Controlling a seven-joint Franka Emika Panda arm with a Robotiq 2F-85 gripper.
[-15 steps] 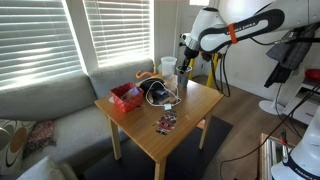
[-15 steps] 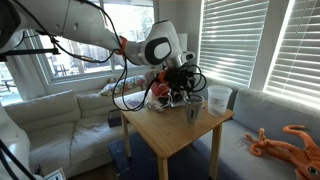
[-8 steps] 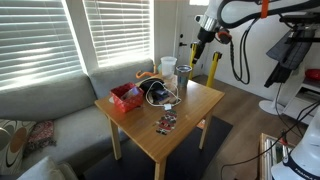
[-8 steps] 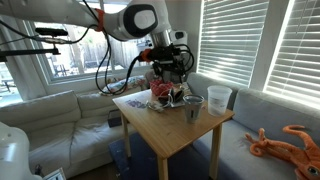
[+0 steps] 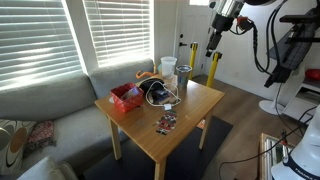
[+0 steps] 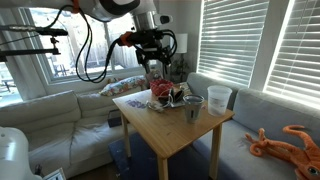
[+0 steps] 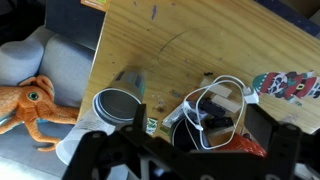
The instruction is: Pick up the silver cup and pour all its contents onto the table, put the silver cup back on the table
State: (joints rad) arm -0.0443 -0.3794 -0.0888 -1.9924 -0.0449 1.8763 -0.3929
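The silver cup (image 5: 184,74) (image 6: 193,107) stands upright near the far corner of the light-wood table (image 5: 190,108) (image 6: 170,135) in the first exterior view. From the wrist I look down into the silver cup's round mouth (image 7: 117,105). My gripper (image 5: 211,50) (image 6: 154,70) hangs high above the table, apart from the cup. Its dark fingers (image 7: 92,150) spread wide at the bottom of the wrist view, where the gripper (image 7: 185,152) is open and holds nothing. A small scrap (image 7: 148,124) lies on the tabletop beside the cup.
A whitish plastic cup (image 5: 168,67) (image 6: 219,98) stands next to the silver one. A black device with a white cable (image 5: 157,92) (image 7: 215,108), a red box (image 5: 125,96) and a patterned packet (image 5: 166,123) lie on the table. An orange octopus toy (image 7: 30,95) rests on the sofa.
The gripper opened, let go of the silver cup standing on the table, and rose well above it.
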